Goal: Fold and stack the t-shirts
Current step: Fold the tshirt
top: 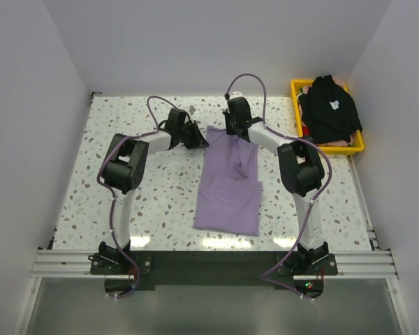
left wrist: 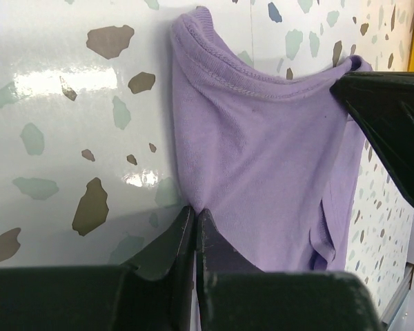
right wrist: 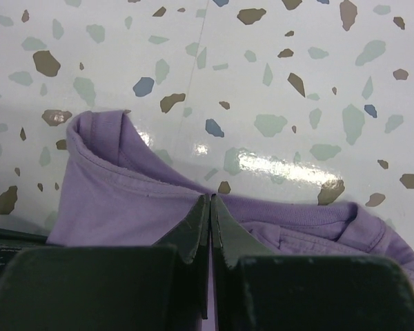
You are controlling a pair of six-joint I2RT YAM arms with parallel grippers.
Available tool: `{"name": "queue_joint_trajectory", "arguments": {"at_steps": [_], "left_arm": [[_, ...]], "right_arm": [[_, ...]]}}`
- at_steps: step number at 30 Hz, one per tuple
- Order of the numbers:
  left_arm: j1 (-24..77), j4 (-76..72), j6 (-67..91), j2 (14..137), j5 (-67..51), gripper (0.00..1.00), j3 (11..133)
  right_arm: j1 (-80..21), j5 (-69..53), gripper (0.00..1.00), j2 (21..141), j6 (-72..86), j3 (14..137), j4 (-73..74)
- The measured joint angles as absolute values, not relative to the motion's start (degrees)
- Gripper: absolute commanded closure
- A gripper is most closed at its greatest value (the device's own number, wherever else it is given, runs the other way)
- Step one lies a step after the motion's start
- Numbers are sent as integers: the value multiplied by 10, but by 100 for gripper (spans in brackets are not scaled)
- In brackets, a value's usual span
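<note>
Lavender t-shirt: on the speckled table, left of the yellow basket and well apart from it; the edge level with the basket is lifted.
Left gripper: fingers together, pinching the side edge just below the corner farther from the basket.
Right gripper: fingers together, clamped on the lifted edge near its middle.
Top view only: full shirt outline, a long rough rectangle with creases; black t-shirt heaped in the basket, small white mark showing.
Left wrist only: stitched hem sagging between the far corner and the right gripper.
Right wrist only: hem rolled over; glare on the tabletop.
Materials: soft matte knit; glossy terrazzo-pattern table; rigid rectangular basket.
</note>
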State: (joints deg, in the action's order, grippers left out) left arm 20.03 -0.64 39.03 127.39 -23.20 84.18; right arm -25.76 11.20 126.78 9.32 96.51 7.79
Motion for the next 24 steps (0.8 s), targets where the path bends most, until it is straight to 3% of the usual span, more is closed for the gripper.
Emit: {"name": "queue_joint_trajectory", "arguments": {"at_steps": [24], "left_arm": [[196, -11, 395, 1276, -236, 100, 842]], "right_arm": [[-254, 145, 97, 1281, 120, 994, 135]]}}
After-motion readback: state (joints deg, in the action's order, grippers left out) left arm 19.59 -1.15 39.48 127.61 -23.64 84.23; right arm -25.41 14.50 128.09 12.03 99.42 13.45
